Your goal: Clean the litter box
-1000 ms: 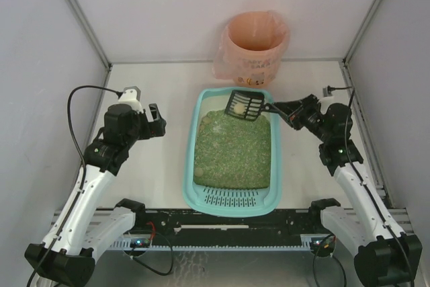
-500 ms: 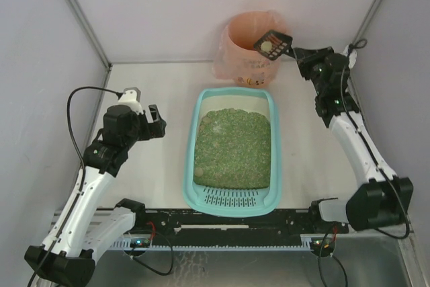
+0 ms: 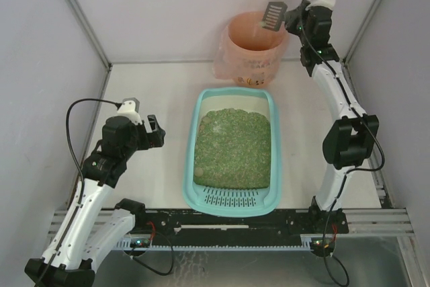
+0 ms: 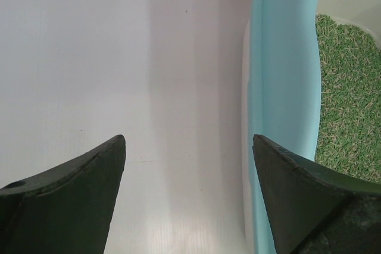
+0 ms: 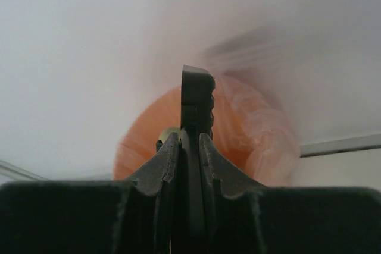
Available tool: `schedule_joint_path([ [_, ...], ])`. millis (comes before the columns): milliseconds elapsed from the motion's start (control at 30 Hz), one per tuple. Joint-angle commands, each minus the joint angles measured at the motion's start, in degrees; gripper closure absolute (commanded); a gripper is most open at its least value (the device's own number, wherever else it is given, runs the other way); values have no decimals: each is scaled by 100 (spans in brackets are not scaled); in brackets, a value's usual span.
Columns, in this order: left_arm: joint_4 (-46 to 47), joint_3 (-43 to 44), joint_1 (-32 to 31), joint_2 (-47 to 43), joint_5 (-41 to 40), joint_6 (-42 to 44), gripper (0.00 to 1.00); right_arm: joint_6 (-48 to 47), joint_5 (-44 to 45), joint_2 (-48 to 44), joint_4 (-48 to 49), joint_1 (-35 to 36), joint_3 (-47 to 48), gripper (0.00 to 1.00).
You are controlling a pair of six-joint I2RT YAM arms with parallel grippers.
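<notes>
At the 9 o'clock side of the top view, the left fingers [image 3: 153,132] hovered spread wide and empty above the pale bench [image 3: 154,92], aimed toward 3 o'clock. In the left wrist view these left fingers [image 4: 187,147] framed bare bench, with the teal rim passing under the right-hand one. The large light-teal plastic rectangular litter box [image 3: 190,159] lay at the bench's centre, just beside them. Its long axis ran from 12 to 6 o'clock, with the slotted grate end [image 3: 232,199] at 6 o'clock and the green granular litter [image 3: 235,146] filling the rest. At 12 o'clock from the box, close to its far rim, stood the round bin lined with a pink plastic bag [image 3: 254,48]. Over the bin's mouth, toward its 1 o'clock edge, the small black slotted plastic scoop [image 3: 273,13] hung turned on edge. The right fingers [image 3: 289,18] were pinched tight on its handle, with that arm stretched far up toward 1 o'clock. From the right wrist, the scoop [image 5: 196,99] stood edge-on with the bin's pink opening [image 5: 256,129] directly beyond it. A pale speck beside the blade was too blurred to identify. The coming move likely turned on that alignment of scoop above bin; the box was nearer the left arm.
</notes>
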Motion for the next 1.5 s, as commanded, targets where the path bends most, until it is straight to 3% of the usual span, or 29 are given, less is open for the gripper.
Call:
schedule_joint_path([
  [0,110,-80,40,-63,84,-24,9,-2437,-65,209,84,291,542,100],
  [200,127,-63,36,-5,109,12,9,-4650,305,214,673,740,482,100],
  [433,209,-50,40,53,298,42,10,-4983,447,-522,1263,1095,-191,100],
  [667,349,-28,40,155,520,42,12,-2824,97,-1658,1065,1388,-1052,100],
  [833,542,-32,37,154,577,-78,12,-1013,-215,-2637,803,1466,-2157,100],
  [1000,685,51,9,181,370,-572,13,254,-661,-3278,-111,1443,-2858,100],
  [1233,1196,156,-514,556,62,-640,15,1047,-1632,-3410,-1775,1595,-3184,100],
  [1467,1948,42,-1026,905,-71,-798,17,1081,-580,-3384,-2624,2324,-3488,100],
])
